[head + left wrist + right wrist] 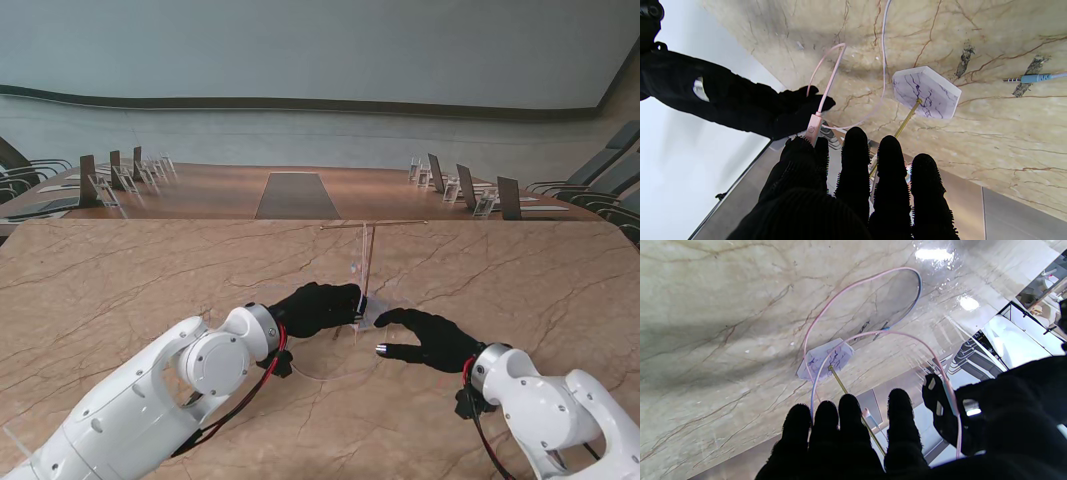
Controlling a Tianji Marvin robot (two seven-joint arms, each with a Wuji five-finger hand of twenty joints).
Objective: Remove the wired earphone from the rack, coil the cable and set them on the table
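The rack [366, 250] is a thin gold T-shaped rod on a white marble hexagon base [927, 91], also seen in the right wrist view [825, 358]. The earphone's pink cable [853, 286] loops over the table, and its blue jack [1030, 78] lies flat beyond the base. Small earbuds [355, 267] seem to hang by the rod. My left hand [315, 307] is just left of the base, thumb and forefinger shut on the pink inline remote [813, 125]. My right hand [432, 340] is right of the base, fingers spread, with the cable touching its fingertips [820, 100].
The marble table [120, 290] stretches wide on both sides of the hands. Beyond its far edge stands a long conference table [300, 195] with chairs and name stands along both sides.
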